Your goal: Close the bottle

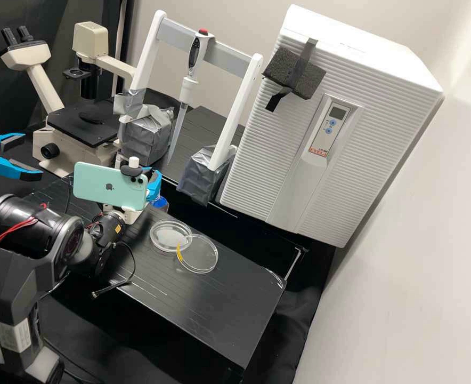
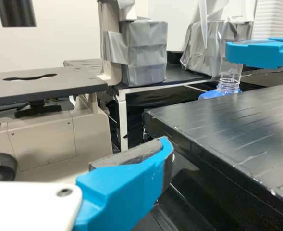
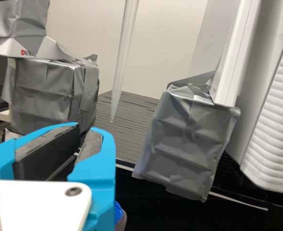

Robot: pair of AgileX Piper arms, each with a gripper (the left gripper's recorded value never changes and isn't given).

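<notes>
As the bottle (image 2: pixel 227 84) stands open, step: capping pending.
Left gripper (image 1: pixel 32 156): apart, idle (well clear of the bottle).
Right gripper (image 3: pixel 81 144): nearly together, above bottle.
Next: cap seated, then twisted.

The right arm (image 1: pixel 19 288) is made of dark grey, blocky links with a round black joint housing. Red cables (image 1: pixel 13 228) loop over the housing, and a thin black cable (image 1: pixel 133 261) hangs by the wrist. The left gripper (image 1: pixel 30 154) has a white body with a dark screw (image 2: pixel 64 192) in its plate. Its bright blue fingers (image 2: pixel 127 192) are lined with dark grey pads (image 2: pixel 127 155).
</notes>
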